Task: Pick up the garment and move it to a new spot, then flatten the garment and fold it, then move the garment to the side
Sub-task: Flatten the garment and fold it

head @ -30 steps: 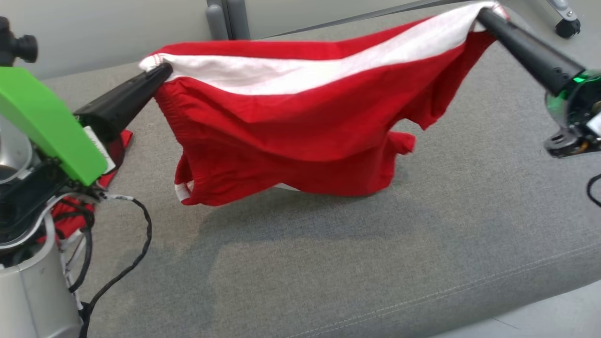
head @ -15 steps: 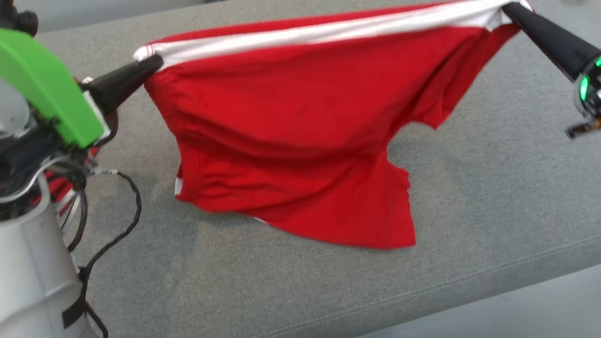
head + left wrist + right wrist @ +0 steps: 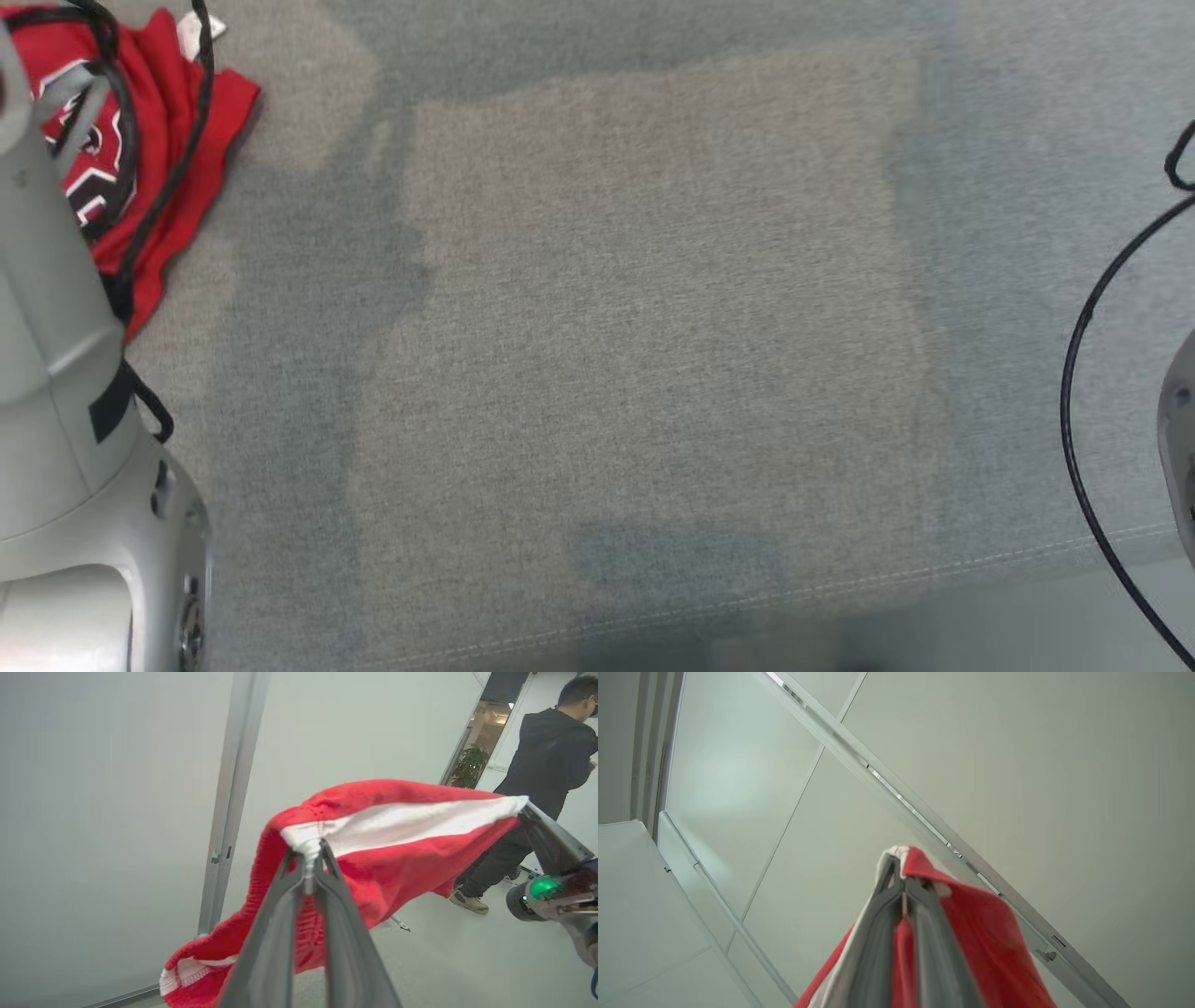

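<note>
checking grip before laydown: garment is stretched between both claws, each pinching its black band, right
Not quite: the band is white, not black. The left wrist view shows the garment stretched between the left claw and the right claw, each pinching its white band.

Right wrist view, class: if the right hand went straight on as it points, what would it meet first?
Probably the pale panel beside the slanted rail; nothing nearer shows past the red garment the right hand grips. Depth is unclear.
</note>
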